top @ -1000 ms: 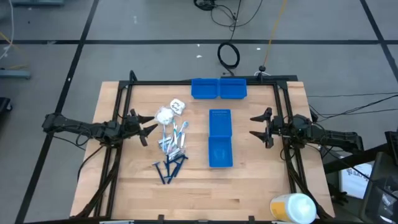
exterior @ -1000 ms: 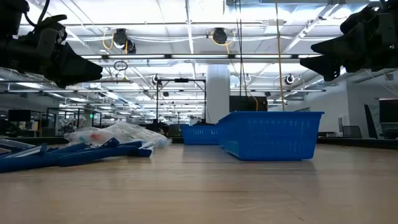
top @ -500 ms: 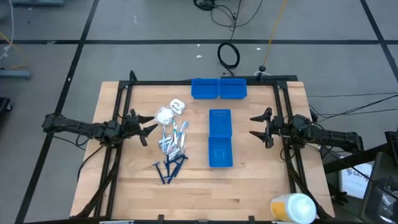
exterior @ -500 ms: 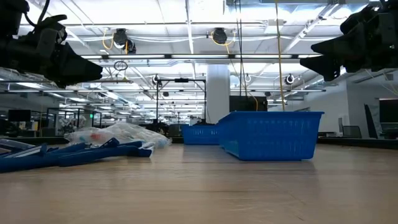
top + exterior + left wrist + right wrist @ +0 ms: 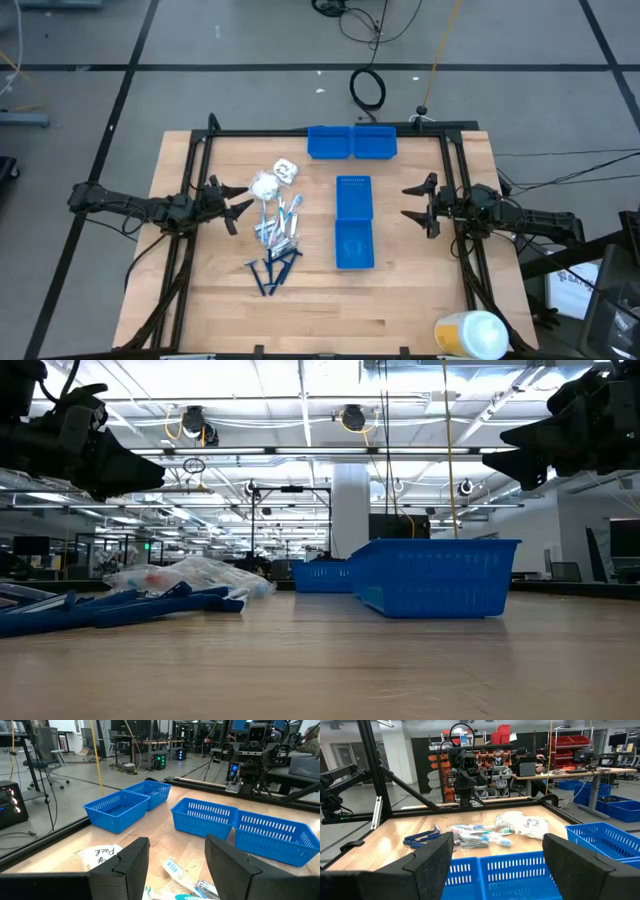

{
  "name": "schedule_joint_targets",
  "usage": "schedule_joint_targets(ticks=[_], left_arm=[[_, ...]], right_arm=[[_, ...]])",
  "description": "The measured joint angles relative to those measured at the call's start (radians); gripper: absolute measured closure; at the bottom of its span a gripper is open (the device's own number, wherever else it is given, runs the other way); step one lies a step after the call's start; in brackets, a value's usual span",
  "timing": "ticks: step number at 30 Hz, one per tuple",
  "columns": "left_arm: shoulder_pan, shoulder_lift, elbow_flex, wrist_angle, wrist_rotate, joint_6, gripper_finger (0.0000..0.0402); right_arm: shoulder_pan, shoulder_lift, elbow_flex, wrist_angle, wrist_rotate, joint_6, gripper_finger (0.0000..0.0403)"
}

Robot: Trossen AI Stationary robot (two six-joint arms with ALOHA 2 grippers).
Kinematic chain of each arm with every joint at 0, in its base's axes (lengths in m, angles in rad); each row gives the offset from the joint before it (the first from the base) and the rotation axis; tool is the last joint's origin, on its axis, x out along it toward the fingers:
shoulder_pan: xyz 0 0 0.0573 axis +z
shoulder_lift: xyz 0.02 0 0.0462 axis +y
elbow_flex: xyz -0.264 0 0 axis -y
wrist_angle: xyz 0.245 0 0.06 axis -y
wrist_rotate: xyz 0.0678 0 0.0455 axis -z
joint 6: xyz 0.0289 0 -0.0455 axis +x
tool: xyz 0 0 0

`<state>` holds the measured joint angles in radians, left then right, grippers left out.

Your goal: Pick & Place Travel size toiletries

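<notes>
- Left claw (image 5: pixel 237 210) hangs at the desk's left edge, fingers spread, pinching nothing; it points at the toiletries.
- Right claw (image 5: pixel 415 205) waits at the right edge, spread wide, empty, facing the 2 bins set end to end.
- Toiletries (image 5: pixel 275 230) lie in a loose pile left of centre: white packets (image 5: pixel 272 182) toward the far edge, sticks (image 5: pixel 283 219) in the middle, razors (image 5: pixel 271 270) nearest the front edge.
- 2 small bins (image 5: pixel 351 142) sit side by side at the far edge.
- Step, as judged: nothing picked yet. Next move calls for lowering the left claw over 1 item, separating it from its neighbours.
</notes>
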<state>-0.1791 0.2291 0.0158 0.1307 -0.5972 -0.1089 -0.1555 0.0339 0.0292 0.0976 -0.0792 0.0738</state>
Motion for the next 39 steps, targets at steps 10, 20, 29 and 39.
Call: schedule_joint_targets(ticks=[10, 20, 29, 39], left_arm=[[0.0, 0.0, 0.0, 0.0, 0.0, 0.0, 0.021], [0.0, 0.0, 0.0, 0.0, 0.0, 0.0, 0.021], [0.0, 0.0, 0.0, 0.0, 0.0, 0.0, 0.021], [0.0, 0.0, 0.0, 0.125, 0.001, -0.049, 0.021]], right_arm=[[0.0, 0.0, 0.0, 0.0, 0.0, 0.0, 0.011], [0.0, 0.0, 0.0, 0.0, 0.0, 0.0, 0.011], [0.0, 0.0, 0.0, 0.0, 0.0, 0.0, 0.011], [0.0, 0.0, 0.0, 0.0, 0.0, 0.0, 0.011]])
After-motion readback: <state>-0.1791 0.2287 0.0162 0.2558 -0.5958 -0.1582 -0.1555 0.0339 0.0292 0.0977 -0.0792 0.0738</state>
